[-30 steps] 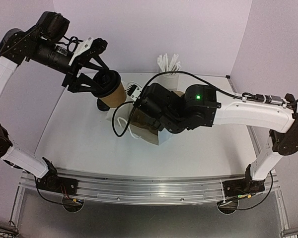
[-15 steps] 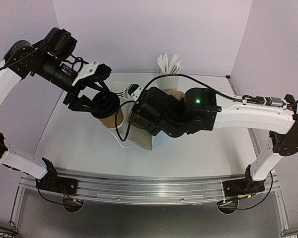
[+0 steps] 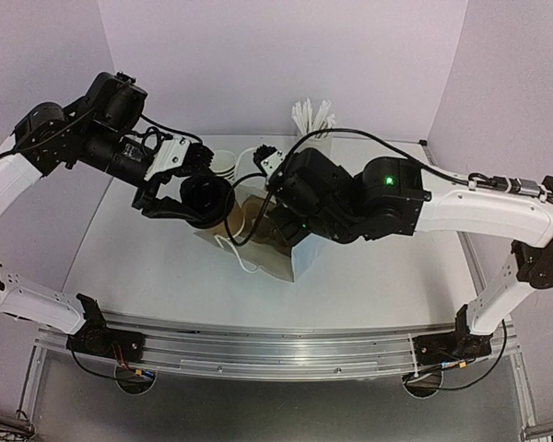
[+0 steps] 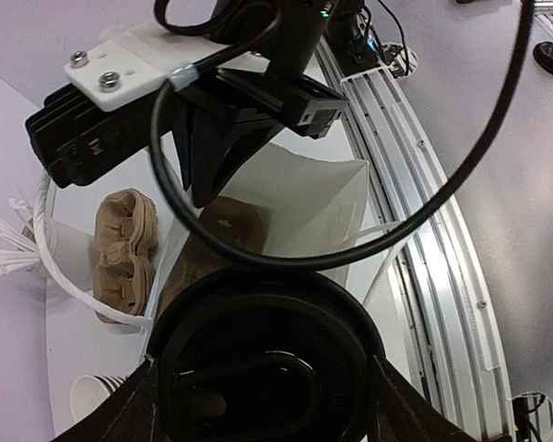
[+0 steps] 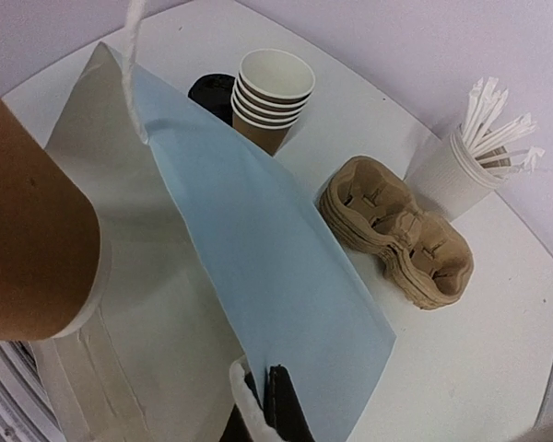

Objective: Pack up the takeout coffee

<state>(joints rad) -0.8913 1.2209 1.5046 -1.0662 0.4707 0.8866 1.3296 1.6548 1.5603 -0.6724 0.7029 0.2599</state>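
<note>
Gripping the coffee cup point(image 3: 212, 201), left claw point(image 3: 199, 195) hangs over bag point(image 3: 275, 264); right claw point(image 5: 272, 410) pinches its rim; cup stack point(image 5: 275, 92) behind.

Got my left arm stretched inward, left gripper point(image 3: 199, 197) clamped around the takeout coffee point(image 4: 263, 368); right arm's folded across, right gripper point(image 5: 269, 412) pinching the paper bag point(image 5: 276, 276).

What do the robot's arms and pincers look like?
The left arm and right arm have white shells and black joints, with loose black cables. A green light glows on the right one. The left pincer and right pincer are black, with white mounts.
</note>
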